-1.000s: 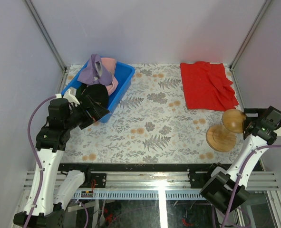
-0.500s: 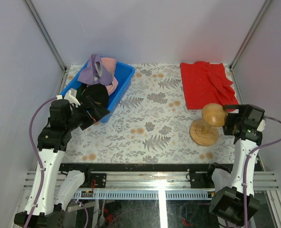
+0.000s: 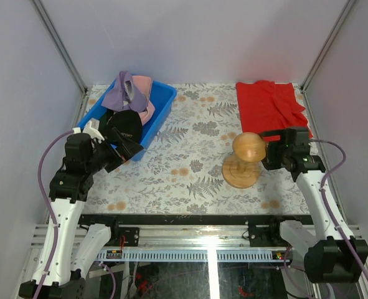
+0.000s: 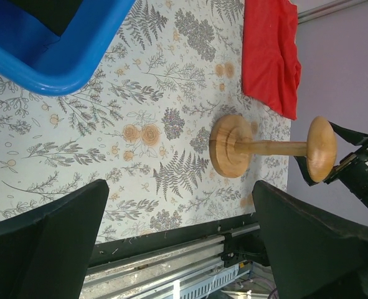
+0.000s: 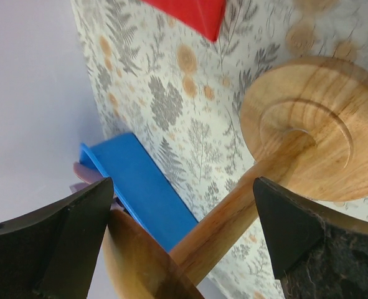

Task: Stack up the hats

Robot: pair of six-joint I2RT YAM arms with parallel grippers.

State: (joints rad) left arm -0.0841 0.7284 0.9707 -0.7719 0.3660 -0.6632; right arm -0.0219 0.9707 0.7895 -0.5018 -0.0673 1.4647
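- The right end effector [image 3: 268, 151] had its jaws spread wide, one finger on each side of the rounded top of the wooden stand [image 3: 238, 177].
- In the right wrist view the top and stem sat between the fingers [image 5: 53, 243]. The top lay close against one finger, with a clear gap to the other, so it was not clamped.
- The stand stood upright with its round base flat on the desk [image 3: 196, 134], right of centre and a little toward the near edge.
- The right arm reached in from the right edge of the desk, its wrist level with the stand's top.
- The left end effector [image 4: 180, 187] was also wide open, with nothing between its fingers.
- It hovered just beside the near corner of the blue bin [image 3: 163, 104], pointing across the desk toward the stand.
- The hats all lay in that bin at the far left of the desk.
- The lavender cap [image 3: 116, 94] and the pink cap [image 3: 144, 87] were heaped at its far end.
- Dark cap fabric [image 3: 124, 123] filled its near end, and whether that was one cap or two could not be told.
- A red cloth [image 3: 271, 112] lay rumpled at the far right corner, well apart from the bin.
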